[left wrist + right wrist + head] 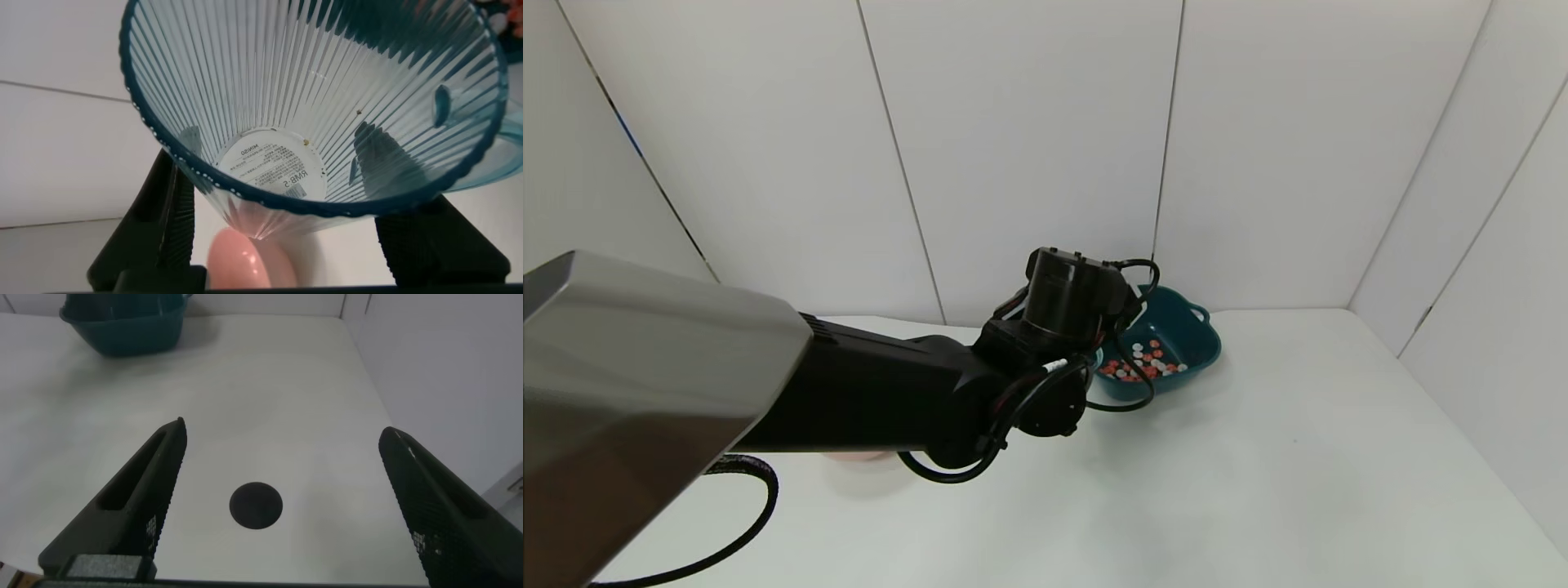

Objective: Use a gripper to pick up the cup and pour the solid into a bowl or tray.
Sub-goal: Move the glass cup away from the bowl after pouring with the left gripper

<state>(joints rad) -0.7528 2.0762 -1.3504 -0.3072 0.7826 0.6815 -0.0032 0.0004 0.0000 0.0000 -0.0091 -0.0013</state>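
My left gripper (278,175) is shut on the cup (310,98), its fingers (167,220) pressing on both ribbed sides. The cup is pale blue-green and transparent, and its inside is empty down to the label on its base. In the head view the left arm's black wrist (1066,302) is next to the dark teal square dish (1192,359) and hides most of the cup. The solid (1145,361), red-orange and white pieces, lies in the dish. My right gripper (283,429) is open and empty above the bare table. It does not show in the head view.
A round pink bowl (858,457) lies partly hidden under the left arm and shows below the cup (245,261). A black round mark (256,505) is on the white table. White walls close in the back and right. The teal dish (122,322) is far from the right gripper.
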